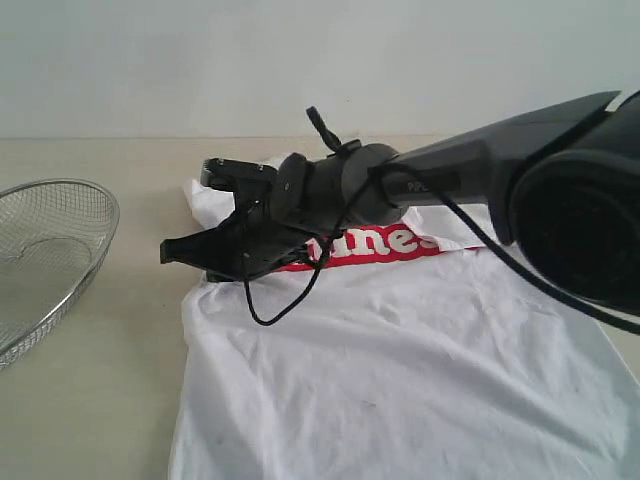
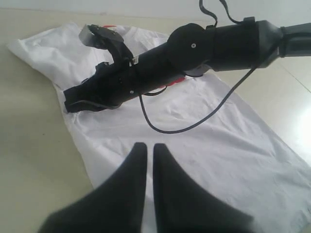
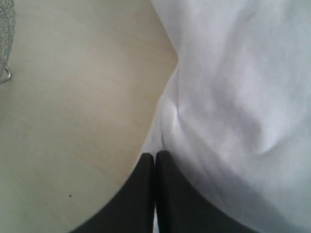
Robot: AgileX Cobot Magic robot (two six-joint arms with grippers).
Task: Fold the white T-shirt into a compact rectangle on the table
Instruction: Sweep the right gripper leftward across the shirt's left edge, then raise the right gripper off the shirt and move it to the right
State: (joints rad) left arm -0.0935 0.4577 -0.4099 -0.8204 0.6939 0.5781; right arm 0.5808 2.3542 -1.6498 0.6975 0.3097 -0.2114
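Observation:
The white T-shirt [image 1: 400,370] lies spread on the table [image 1: 100,400], its red band [image 1: 400,243] partly hidden under my right arm. That arm reaches across the shirt to its left edge. There my right gripper [image 1: 172,250] is shut, with the shirt's edge [image 3: 167,126] puckered and pinched at its fingertips. The left wrist view shows the same gripper [image 2: 69,104] low at the shirt's border. My left gripper [image 2: 149,145] hovers over the shirt's lower body [image 2: 218,145], jaws shut with nothing between them. It does not show in the exterior view.
A round wire-mesh basket [image 1: 45,250] stands on the table left of the shirt, and its rim [image 3: 6,43] shows in the right wrist view. A loose black cable [image 1: 280,305] hangs from the right arm over the shirt. Bare tabletop [image 3: 73,121] lies between basket and shirt.

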